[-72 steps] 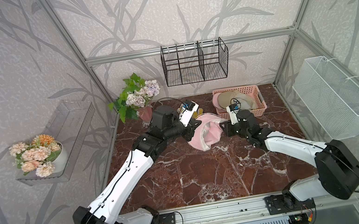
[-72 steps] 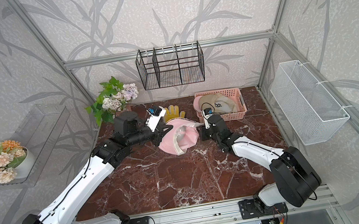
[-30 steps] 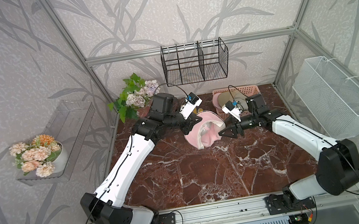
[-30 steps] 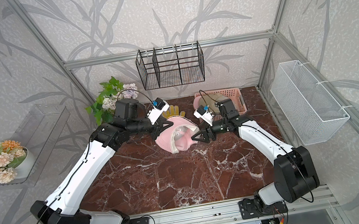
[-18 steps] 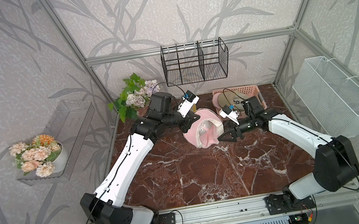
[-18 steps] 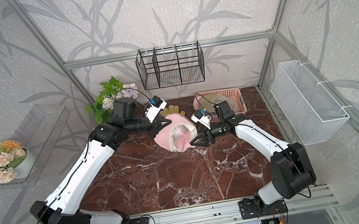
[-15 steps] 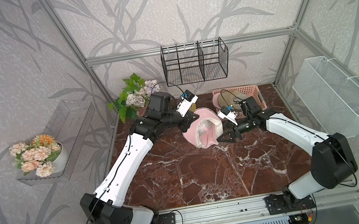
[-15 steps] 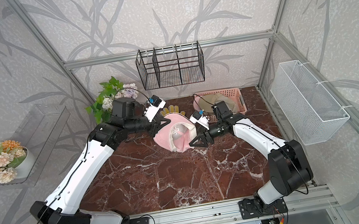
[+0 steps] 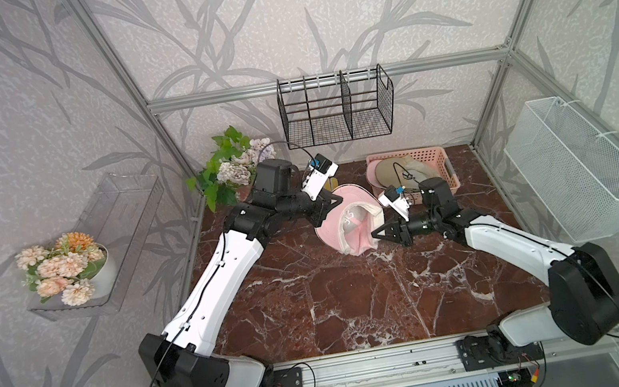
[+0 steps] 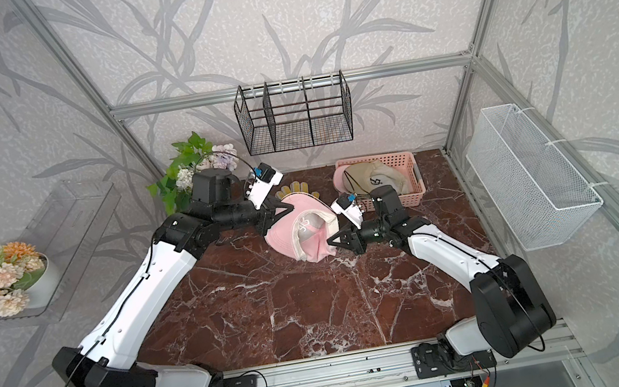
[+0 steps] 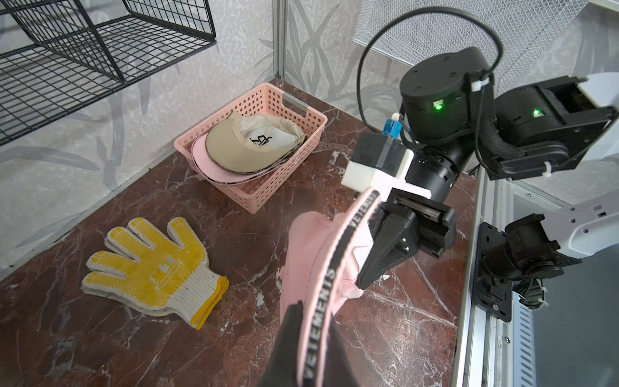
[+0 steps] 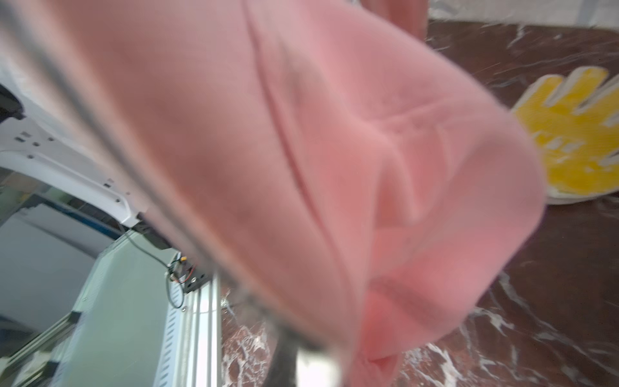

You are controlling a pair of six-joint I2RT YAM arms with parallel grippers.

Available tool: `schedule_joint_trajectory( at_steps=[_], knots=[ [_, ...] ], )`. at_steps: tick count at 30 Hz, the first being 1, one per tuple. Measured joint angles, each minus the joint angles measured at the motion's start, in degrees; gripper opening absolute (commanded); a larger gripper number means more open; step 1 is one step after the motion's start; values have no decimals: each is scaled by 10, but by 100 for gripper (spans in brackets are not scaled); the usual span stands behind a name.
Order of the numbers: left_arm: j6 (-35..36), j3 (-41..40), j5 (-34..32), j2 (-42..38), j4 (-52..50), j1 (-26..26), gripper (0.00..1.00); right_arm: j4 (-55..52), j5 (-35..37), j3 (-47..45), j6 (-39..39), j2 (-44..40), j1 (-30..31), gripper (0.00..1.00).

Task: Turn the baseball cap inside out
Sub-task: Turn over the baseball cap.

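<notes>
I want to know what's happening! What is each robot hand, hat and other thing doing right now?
pink cap, held by both grippers
left gripper, shut on its brim
right gripper, shut on its soft part
beige cap, resting in the pink basket
yellow glove, flat on the table

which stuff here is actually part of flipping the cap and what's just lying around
In the job: pink baseball cap, left gripper clamping its brim, right gripper at its crown.
Lying about: yellow glove, pink basket holding a beige cap, purple flowers, black wire rack, white mesh basket.
</notes>
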Motion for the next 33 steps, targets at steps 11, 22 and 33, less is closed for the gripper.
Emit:
schedule_joint_trajectory(
  at_steps=[11,22,33],
  knots=[
    [-17,-12,4,1,25,0,0,37,422,2,200,-29,47,4],
    [-61,-14,11,2,40,-2,0,-51,553,65,251,23,56,25],
    [-111,-31,-1,1,65,2,0,-135,598,81,264,54,48,45]
  ],
)
